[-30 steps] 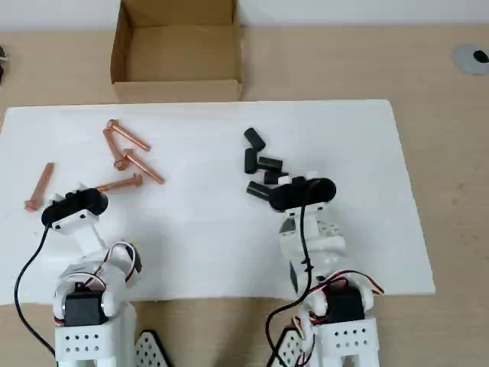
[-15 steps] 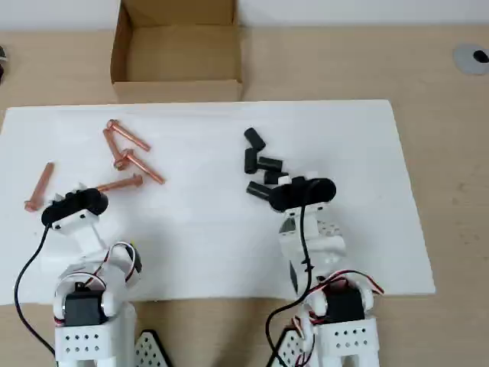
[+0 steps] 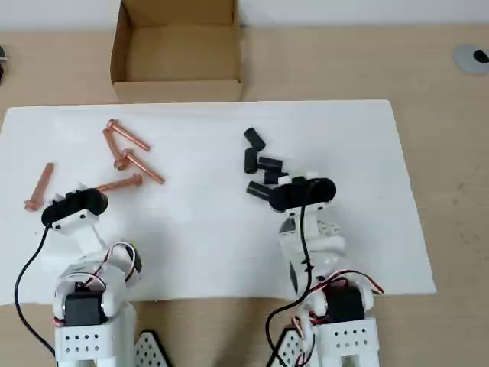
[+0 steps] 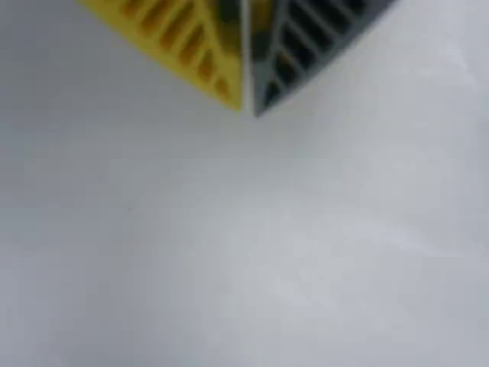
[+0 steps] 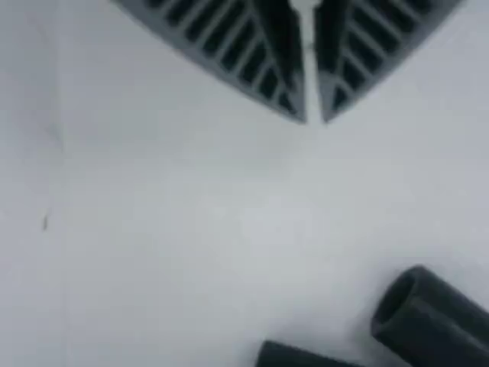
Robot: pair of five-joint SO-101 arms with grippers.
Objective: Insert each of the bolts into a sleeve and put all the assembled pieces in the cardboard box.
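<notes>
Several copper bolts [image 3: 127, 135] lie scattered on the left part of the white sheet [image 3: 199, 245]. Several black sleeves [image 3: 270, 164] lie in a loose cluster near its middle. My left gripper [image 4: 248, 107] is shut, yellow and grey fingertips meeting just above bare sheet; its arm [image 3: 74, 206] stands below the bolts, close to one bolt [image 3: 120, 183]. My right gripper [image 5: 309, 116] is shut with a hairline gap and holds nothing. Its arm [image 3: 302, 193] stands right beside the nearest sleeve [image 3: 258, 190]. One sleeve [image 5: 428, 317] lies a short way off its tips, and another sleeve's edge [image 5: 306, 358] beside that.
The open cardboard box [image 3: 177, 90] sits on the wooden table beyond the sheet's far left part, nothing visible inside. One bolt [image 3: 38, 186] lies apart near the sheet's left edge. A grey disc [image 3: 470, 57] sits at the far right of the table.
</notes>
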